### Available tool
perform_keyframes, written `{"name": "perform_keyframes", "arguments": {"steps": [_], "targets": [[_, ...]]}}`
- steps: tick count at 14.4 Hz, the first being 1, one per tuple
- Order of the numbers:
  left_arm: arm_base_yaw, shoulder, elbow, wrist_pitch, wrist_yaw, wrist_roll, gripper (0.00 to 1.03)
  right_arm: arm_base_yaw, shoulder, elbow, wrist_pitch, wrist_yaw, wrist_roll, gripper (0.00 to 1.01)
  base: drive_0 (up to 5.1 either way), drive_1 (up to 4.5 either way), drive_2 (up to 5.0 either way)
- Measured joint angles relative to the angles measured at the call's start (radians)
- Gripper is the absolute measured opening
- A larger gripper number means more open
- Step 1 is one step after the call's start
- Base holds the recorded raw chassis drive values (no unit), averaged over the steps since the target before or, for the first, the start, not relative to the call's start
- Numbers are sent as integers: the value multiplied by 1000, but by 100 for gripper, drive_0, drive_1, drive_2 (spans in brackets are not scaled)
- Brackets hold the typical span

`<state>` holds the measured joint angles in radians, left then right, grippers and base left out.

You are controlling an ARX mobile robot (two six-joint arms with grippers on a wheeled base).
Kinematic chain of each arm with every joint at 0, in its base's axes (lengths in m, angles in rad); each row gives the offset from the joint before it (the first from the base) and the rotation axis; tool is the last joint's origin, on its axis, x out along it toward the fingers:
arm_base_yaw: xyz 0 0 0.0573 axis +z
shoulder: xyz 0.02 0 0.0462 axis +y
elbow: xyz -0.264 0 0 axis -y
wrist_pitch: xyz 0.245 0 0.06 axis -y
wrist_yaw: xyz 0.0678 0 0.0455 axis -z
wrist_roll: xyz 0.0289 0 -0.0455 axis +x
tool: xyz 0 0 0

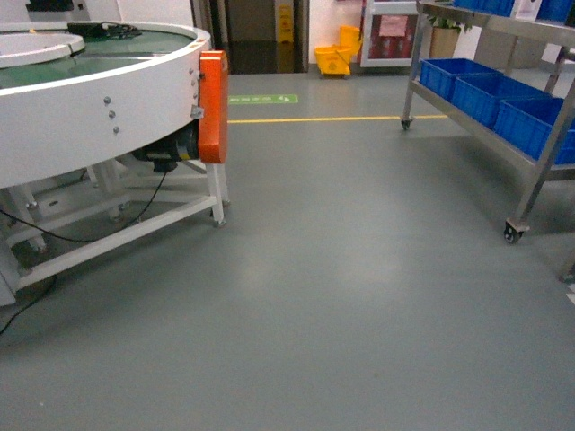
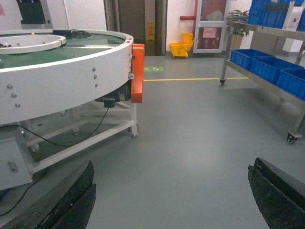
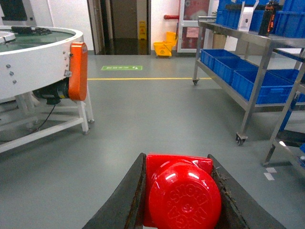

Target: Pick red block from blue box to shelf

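The red block (image 3: 181, 193) is already out of its box and riding in the right gripper (image 3: 181, 200) — the two dark fingers (image 3: 125, 200) press against its sides, its round stud facing the wrist camera. The blue boxes in view are on the shelf. So the step in hand looks like the carry: the robot is out on open grey floor (image 1: 341, 296), with the block held and the shelf (image 1: 530, 135) not yet reached.

The left gripper (image 2: 171, 195) carries nothing; its black pads (image 2: 71, 200) stand wide apart at the bottom corners of its own view, with bare floor between them.

The shelf stands ahead and to the right — a stainless-steel rack on castor wheels (image 1: 513, 232), its lower tier filled with dark blue crates (image 1: 490, 94). From the right wrist view more crates sit on the tier above. The next move, as I judge it, calls for driving forward and turning right, then lifting the arm over a rail to a free spot.

To the left stands a large round white conveyor table (image 1: 99, 99) with an orange guard (image 1: 214, 106) and a loose black cable (image 1: 90, 229) trailing under its frame; the base should keep wide of both. A yellow floor line (image 1: 332, 118) crosses ahead, and a yellow mop bucket (image 1: 337, 56) waits by the far doorway, well apart from the route.
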<state>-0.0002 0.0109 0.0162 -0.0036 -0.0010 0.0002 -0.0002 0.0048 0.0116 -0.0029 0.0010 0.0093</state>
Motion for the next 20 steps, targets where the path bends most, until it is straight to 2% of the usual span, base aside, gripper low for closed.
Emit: {"name": "perform_keyframes", "arguments": {"steps": [20], "targets": [[0, 0, 0, 0, 0, 0, 98, 0, 0, 0, 0, 0, 0, 28, -1, 421, -423]]}}
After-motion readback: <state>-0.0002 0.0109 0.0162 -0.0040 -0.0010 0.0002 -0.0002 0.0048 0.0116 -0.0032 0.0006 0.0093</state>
